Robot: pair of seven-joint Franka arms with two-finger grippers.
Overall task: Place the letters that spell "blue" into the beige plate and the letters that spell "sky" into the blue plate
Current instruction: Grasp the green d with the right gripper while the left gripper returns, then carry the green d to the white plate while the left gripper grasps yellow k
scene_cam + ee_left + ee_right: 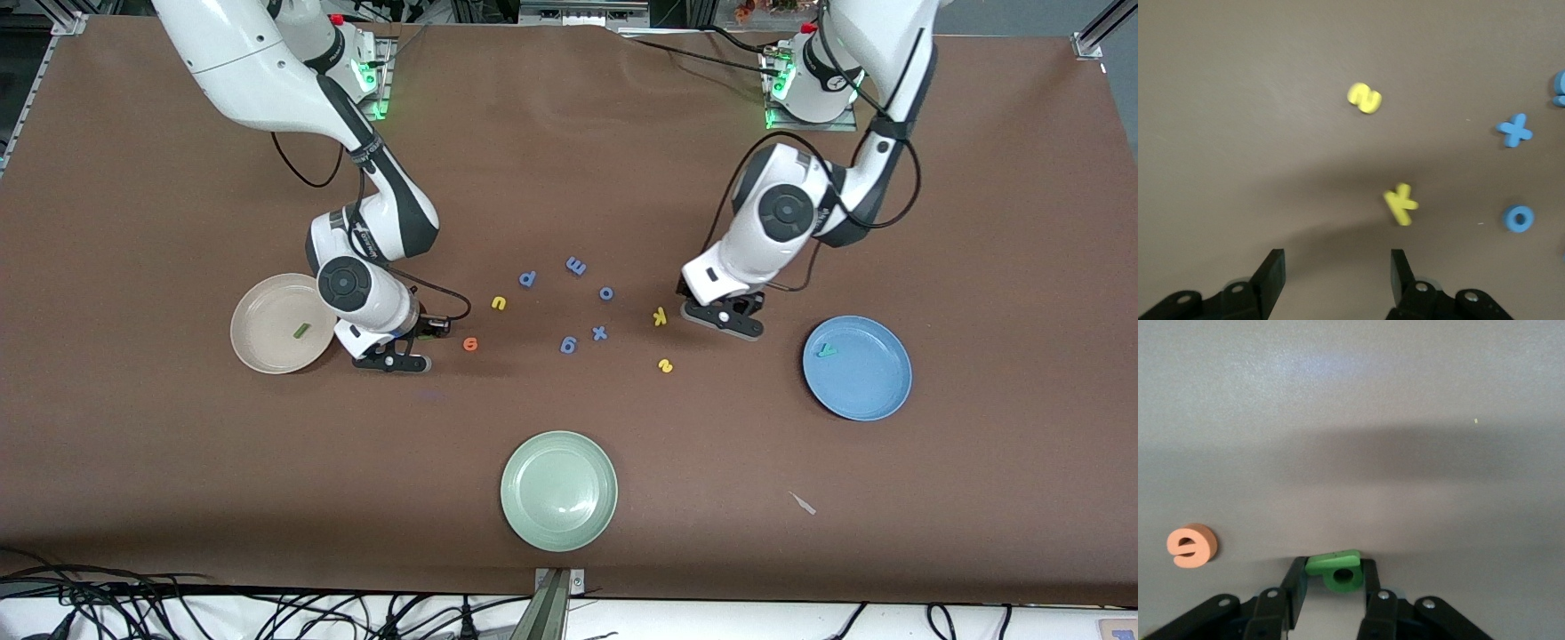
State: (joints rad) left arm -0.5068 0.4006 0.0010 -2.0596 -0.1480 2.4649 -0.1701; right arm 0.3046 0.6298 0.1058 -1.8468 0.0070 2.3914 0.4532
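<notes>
The right tool point(1331, 577) pinches the dark green b point(1336, 569) between its fingers, low over the tabletop point(569, 160) just beside the beige plate point(258, 351), probably so the letter can be carried over the rim. The thin green l point(301, 331) already lies in that plate. The orange e point(470, 344) rests on the tabletop close to the right tool, and the yellow u point(499, 303) sits a little farther from the front camera than the e.

The left tool point(1338, 273) hangs spread and empty just beside the yellow k point(660, 316), seemingly lined up to take it. The yellow s point(665, 365) lies nearer the camera than the k. The teal y point(828, 350) lies in the blue plate point(867, 391).

Blue letters point(576, 265) are scattered mid-table, and a pale green plate point(558, 491) sits nearest the camera. The tabletop is a plain brown mat; cables trail along its near edge.
</notes>
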